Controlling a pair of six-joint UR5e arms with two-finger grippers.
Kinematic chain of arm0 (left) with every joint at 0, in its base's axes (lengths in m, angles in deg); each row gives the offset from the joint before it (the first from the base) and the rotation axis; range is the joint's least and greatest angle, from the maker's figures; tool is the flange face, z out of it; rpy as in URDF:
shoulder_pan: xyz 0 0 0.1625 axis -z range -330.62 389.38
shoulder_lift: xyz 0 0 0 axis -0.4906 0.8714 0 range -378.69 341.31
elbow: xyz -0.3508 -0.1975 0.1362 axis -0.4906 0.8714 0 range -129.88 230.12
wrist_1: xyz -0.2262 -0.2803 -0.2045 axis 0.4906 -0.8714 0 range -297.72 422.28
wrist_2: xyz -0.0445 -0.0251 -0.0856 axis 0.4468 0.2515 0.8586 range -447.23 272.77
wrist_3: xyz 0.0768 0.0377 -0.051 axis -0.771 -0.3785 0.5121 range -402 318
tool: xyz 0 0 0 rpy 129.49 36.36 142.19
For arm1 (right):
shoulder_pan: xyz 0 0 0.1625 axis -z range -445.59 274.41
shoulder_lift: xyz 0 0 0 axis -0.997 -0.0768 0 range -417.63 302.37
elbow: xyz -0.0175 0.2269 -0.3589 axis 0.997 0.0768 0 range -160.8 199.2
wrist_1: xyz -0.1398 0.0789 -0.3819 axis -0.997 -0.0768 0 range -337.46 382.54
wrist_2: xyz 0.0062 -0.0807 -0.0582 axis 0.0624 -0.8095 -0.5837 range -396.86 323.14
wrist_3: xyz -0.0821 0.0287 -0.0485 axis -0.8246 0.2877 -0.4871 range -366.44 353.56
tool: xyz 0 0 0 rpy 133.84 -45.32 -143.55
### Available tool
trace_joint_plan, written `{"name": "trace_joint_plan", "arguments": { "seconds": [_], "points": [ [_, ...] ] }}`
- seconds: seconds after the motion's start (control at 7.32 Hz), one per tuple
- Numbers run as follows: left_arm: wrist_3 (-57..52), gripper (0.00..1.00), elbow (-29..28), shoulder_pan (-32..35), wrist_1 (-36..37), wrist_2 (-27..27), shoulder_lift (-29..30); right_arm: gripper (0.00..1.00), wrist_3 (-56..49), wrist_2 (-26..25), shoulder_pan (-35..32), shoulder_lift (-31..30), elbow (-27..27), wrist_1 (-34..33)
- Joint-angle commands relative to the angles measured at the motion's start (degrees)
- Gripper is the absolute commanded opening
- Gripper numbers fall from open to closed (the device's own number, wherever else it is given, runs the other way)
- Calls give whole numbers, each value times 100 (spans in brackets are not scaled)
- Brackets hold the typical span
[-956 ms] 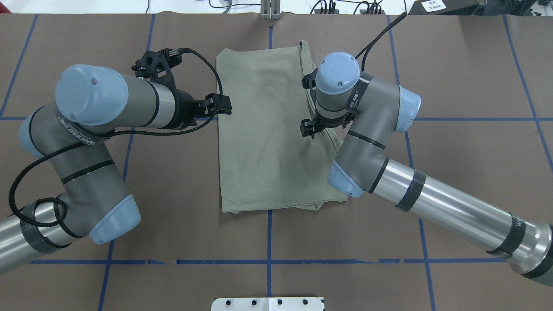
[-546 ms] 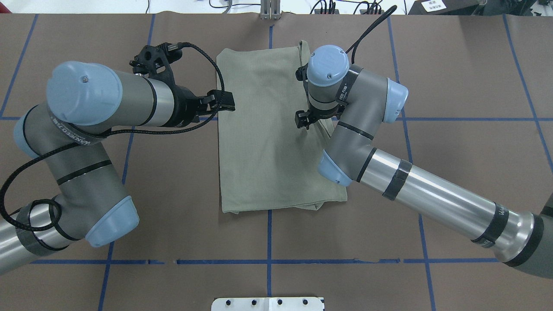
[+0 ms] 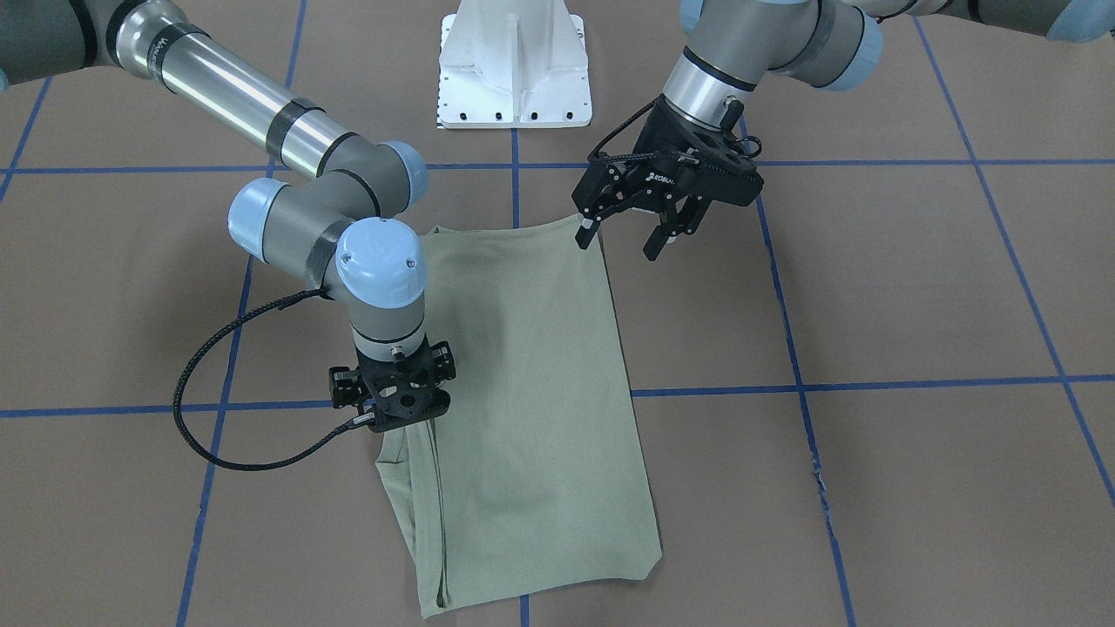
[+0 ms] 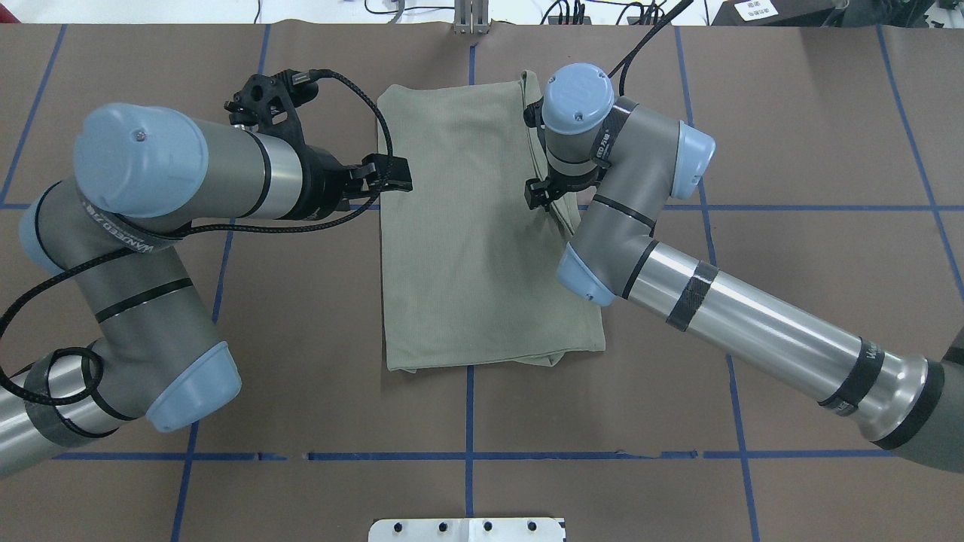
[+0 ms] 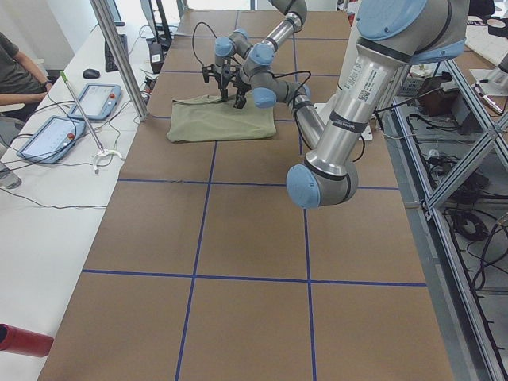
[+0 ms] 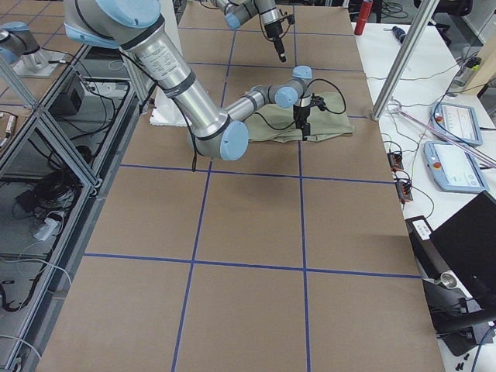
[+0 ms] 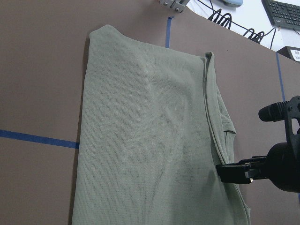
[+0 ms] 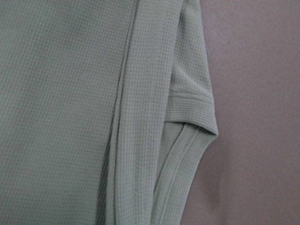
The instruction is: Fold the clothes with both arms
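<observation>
The sage-green shirt [image 4: 467,226] lies folded in a long rectangle at mid-table, with a sleeve and ribbed cuff [image 8: 192,105] sticking out along its right edge. It also shows in the front view [image 3: 523,392]. My left gripper [image 3: 620,239] is open and empty. It hovers above the table at the shirt's left edge [image 4: 395,175]. My right gripper [image 3: 399,409] points straight down over the shirt's right edge [image 4: 538,194]. It is open.
The white pedestal base [image 3: 514,65] stands at the robot's side of the brown, blue-taped table [image 4: 791,135]. A side bench with tablets [image 5: 87,99] and a metal post [image 5: 119,55] lies beyond the far edge.
My right wrist moved toward the table's far edge along the shirt's right side. My left gripper rose slightly. The shirt has not moved.
</observation>
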Motion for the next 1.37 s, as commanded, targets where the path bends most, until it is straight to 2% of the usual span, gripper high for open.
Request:
{"name": "trace_joint_plan", "arguments": {
  "seconds": [0.0, 0.68, 1.09, 1.23],
  "points": [
    [-4, 100, 5, 9, -3, 3, 18, 100, -24, 23, -32, 2, 33, 9],
    [-4, 100, 66, 9, 6, 3, 27, 100, -550, 190, -444, -261, 191, 18],
    [-13, 100, 75, 53, 6, 3, 18, 100, -639, 383, -638, -44, 200, 9],
    [-39, 100, 75, 62, 6, 38, 27, 100, -631, 609, -734, 53, 191, 18]
  ]
}}
